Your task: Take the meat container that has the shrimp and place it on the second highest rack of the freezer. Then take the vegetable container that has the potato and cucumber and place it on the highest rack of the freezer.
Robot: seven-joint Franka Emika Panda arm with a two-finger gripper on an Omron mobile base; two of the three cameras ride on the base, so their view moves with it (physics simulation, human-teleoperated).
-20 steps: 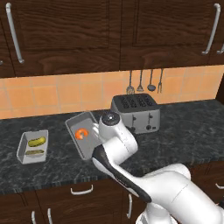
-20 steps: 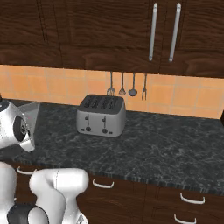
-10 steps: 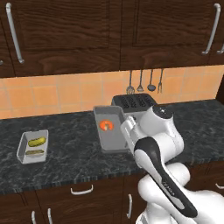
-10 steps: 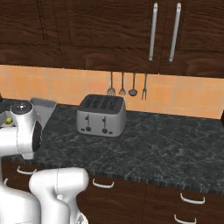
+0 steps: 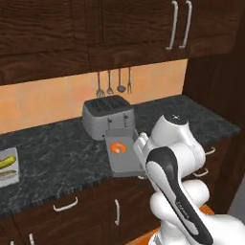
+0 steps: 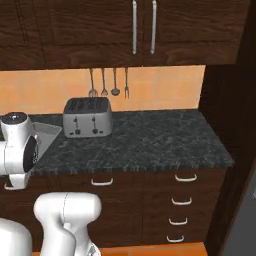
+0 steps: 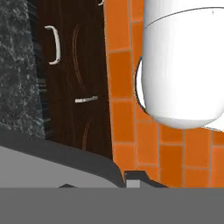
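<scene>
Swung rightward with base and arm since a moment ago: grey meat container [image 5: 123, 154] carrying small curled orange shrimp [image 5: 118, 148], held off the counter [image 5: 57, 158] before the toaster [image 5: 108, 116]. Gripper [image 5: 139, 152] clamped shut on its rim. No readable writing.

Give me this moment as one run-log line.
phase: carrying | gripper: shut on shrimp container | shrimp: in container | vegetable container: on counter

Pincer [image 5: 139, 154] shut, arm folded low.
</scene>
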